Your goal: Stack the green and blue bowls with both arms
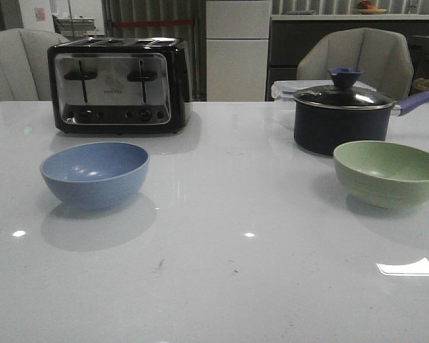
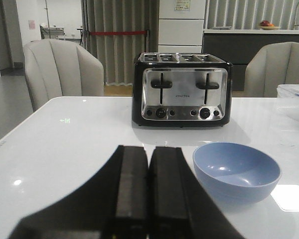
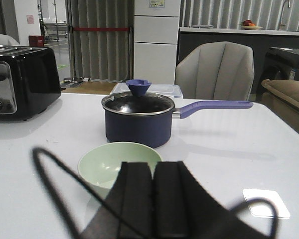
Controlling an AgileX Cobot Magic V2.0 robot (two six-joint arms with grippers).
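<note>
Two bowls well apart on the white counter [image 1: 214, 286]

Left gripper [image 2: 148, 199] closed and empty beside the blue bowl [image 1: 94, 174], which sits before the toaster [image 1: 119, 86]; green bowl [image 1: 388, 173] stands near the lidded saucepan [image 1: 341, 118], right gripper [image 3: 153, 201] closed and empty just in front of it

Matt bowls [image 1: 95, 174], glossy white table [image 1: 222, 271]

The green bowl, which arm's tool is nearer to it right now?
Right. The right tool hangs shut just short of the green bowl, which sits in front of the saucepan. The left tool, also shut, is over by the blue bowl and toaster.
</note>
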